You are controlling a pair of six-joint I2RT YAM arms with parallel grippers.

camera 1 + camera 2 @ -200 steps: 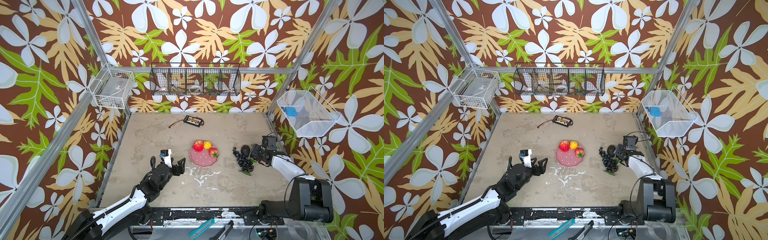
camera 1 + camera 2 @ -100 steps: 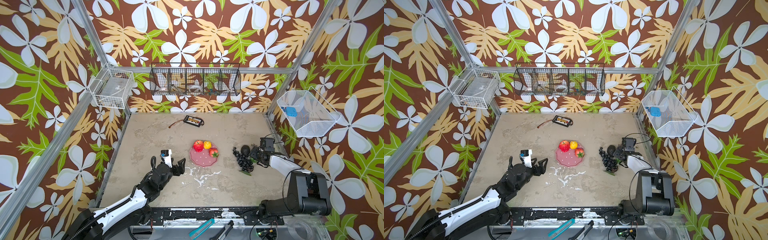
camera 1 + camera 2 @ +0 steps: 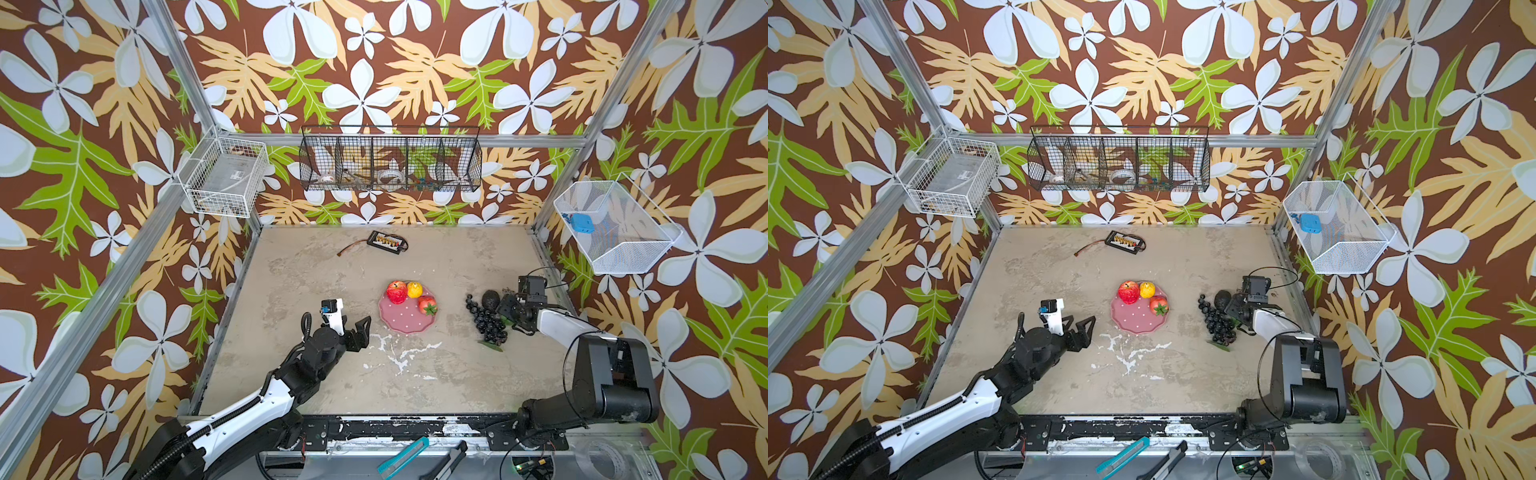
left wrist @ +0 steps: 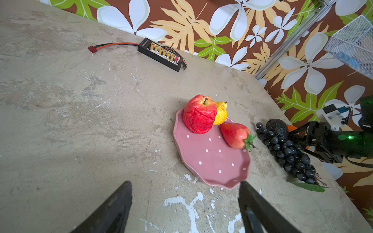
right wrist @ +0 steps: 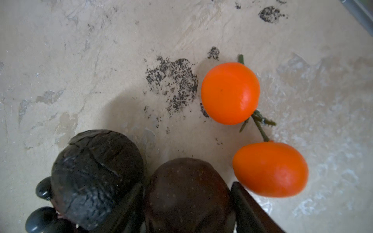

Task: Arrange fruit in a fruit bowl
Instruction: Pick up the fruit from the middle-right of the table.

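Bowl sits mid-table. Apple, pear and strawberry crowd its far half, and the near half is bare. Left gripper hangs spread and empty just off the near rim (a stray sweep there would shove the dish and roll the apple out).

Grape bunch lies on the table, touching the avocado. Right gripper pinches the dark purple fruit, which looks not yet lifted. One finger is wedged between it and the avocado.

Likely failures:
- The lift drags the avocado and grapes along.
- The smooth round fruit squirts out of the pinch.
- The outer finger clips the nearer orange, which looks twig-joined to the other orange, so both shift.
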